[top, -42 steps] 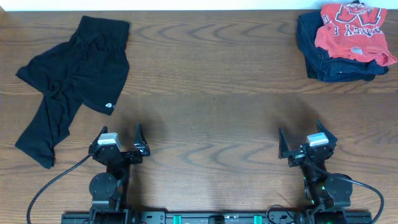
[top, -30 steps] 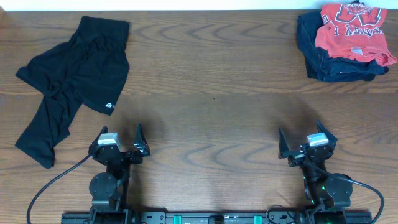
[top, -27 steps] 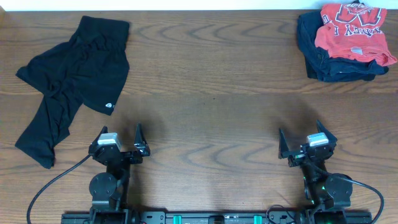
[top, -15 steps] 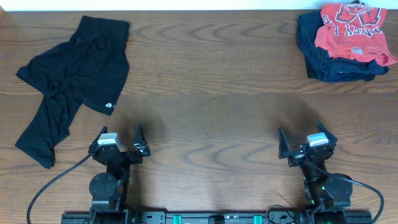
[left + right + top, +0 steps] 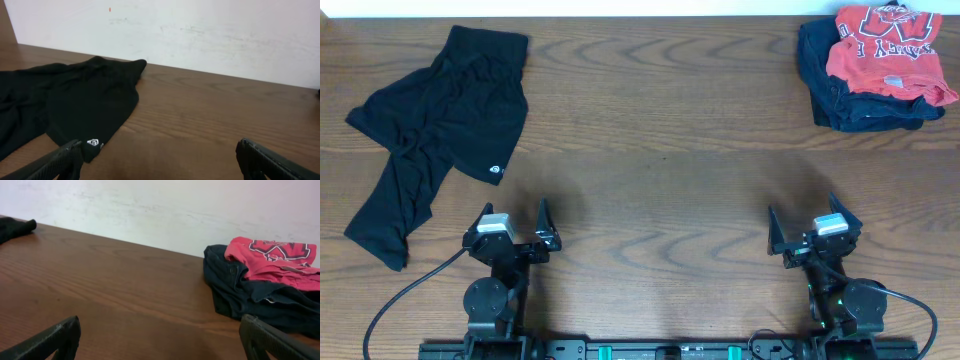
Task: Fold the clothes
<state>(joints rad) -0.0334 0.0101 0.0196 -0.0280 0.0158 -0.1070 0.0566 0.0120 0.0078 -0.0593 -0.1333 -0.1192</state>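
Nothing has changed in the last moments: my left gripper (image 5: 513, 215) and my right gripper (image 5: 801, 212) rest at the near edge of the surface (image 5: 660, 130) exactly as before, both with the fingers spread wide and holding nothing. I judge from this that the folding is not yet started. The black trousers (image 5: 440, 120) lie crumpled at the far left of the surface, just beyond my left gripper, with one leg running down toward the near left and the small white logo (image 5: 496, 170) on the edge closest to me. The red T-shirt (image 5: 885, 40) lies on the dark navy garment (image 5: 840, 95) at the far right corner, and I think they are not my work. Some things I cannot make out: the black cloth hides its own creases, so I cannot tell where the waistband is, and I see no inner tag. In the left wrist view the trousers are cut off at the left edge.
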